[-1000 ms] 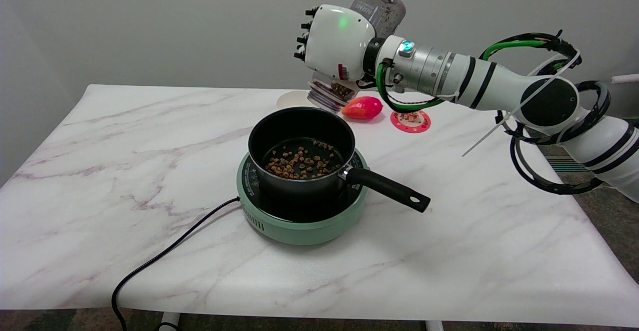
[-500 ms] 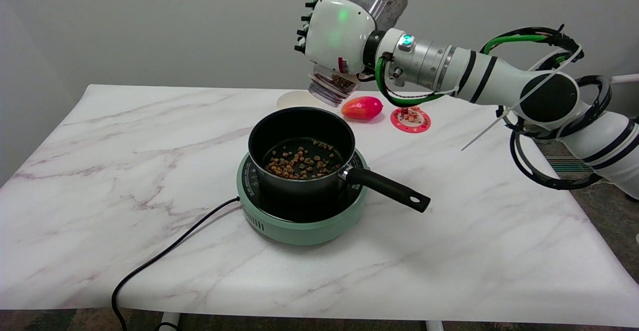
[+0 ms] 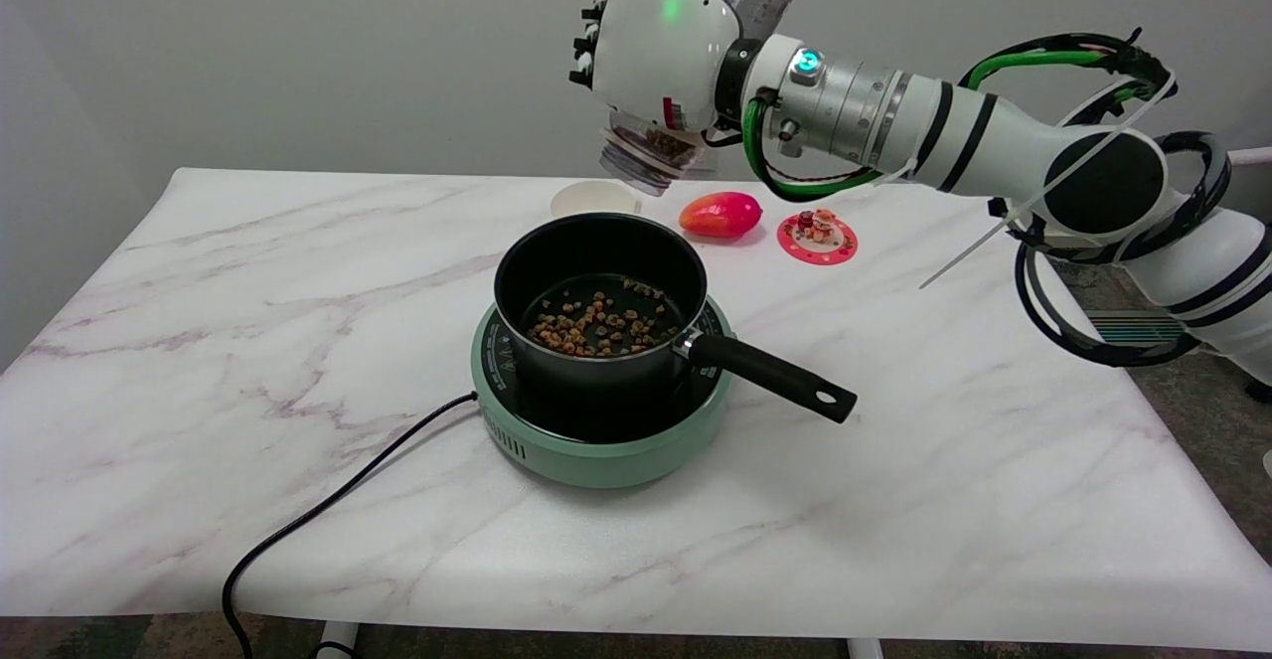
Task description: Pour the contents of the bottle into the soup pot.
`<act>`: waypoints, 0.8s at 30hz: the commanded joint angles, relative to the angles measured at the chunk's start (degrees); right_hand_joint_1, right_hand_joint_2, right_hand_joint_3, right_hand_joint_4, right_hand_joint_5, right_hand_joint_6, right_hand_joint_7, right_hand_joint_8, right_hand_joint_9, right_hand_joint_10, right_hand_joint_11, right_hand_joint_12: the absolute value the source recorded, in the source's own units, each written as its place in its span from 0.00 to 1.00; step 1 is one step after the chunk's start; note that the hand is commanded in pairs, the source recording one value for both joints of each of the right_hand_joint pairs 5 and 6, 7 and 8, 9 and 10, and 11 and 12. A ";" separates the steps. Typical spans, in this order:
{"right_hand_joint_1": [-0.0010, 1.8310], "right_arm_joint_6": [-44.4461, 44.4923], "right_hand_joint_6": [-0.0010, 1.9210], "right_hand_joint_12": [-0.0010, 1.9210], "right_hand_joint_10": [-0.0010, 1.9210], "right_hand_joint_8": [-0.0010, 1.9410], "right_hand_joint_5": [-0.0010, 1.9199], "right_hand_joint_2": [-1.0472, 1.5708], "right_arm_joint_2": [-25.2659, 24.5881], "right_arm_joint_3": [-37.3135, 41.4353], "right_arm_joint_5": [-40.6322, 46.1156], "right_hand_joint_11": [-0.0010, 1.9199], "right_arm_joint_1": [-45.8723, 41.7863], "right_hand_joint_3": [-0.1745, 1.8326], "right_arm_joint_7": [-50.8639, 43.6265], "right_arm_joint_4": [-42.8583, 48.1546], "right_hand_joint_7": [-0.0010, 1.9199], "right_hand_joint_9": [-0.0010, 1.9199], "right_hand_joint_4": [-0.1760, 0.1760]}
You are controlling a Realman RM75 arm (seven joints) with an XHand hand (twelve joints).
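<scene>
A staged robot test room rather than a real kitchen. A worktop covered in a marble-print sheet stands against a bare grey wall, its thin white legs just visible at the bottom edge. A small green hotplate with a trailing black cord and the pot on it are the only cooking gear. A white robot arm wrapped in loose cables and zip ties reaches over. Carpet shows at right.

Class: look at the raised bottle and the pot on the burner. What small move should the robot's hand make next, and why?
Probably bring the bottle forward over the pot. The right hand grips it mouth down with brown bits at the neck, but the mouth hangs above and behind the pot's far rim, so anything falling now might miss.
</scene>
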 commanded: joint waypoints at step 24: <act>0.71 -3.70 1.00 0.65 0.74 0.99 1.00 0.91 0.67 -2.08 0.38 0.65 -5.30 0.33 1.01 1.92 1.00 0.74 0.50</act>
